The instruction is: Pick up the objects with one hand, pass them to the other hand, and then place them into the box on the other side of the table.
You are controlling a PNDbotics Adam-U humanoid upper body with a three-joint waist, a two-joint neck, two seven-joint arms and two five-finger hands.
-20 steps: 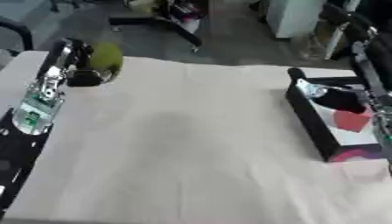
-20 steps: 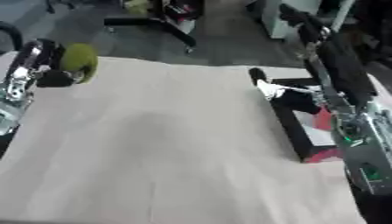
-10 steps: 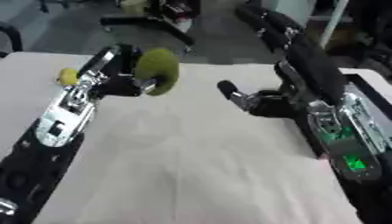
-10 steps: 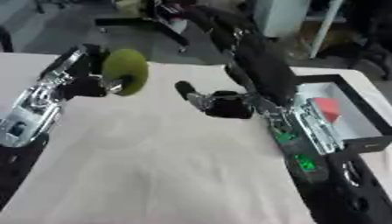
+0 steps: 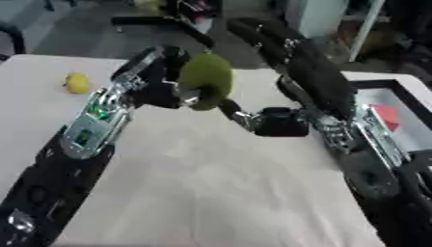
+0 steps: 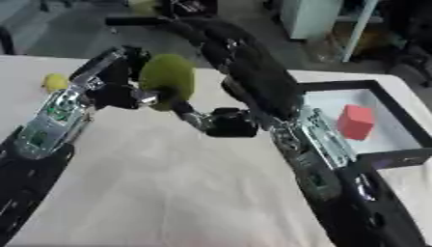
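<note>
Both eyes look down from the head, close over the table (image 5: 211, 193); they share both arms, and the right eye takes in more of the box (image 6: 397, 144) at the right edge

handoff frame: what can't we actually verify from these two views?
- Left robot hand: its grip on the green object is blurred in both views; finger contact unclear.
- Right robot hand: reaches toward the green object; the blur hides whether it touches and how its fingers stand.
- Small yellow thing: too small to identify.
- Box with the red block: the right arm hides its near-left part.
</note>
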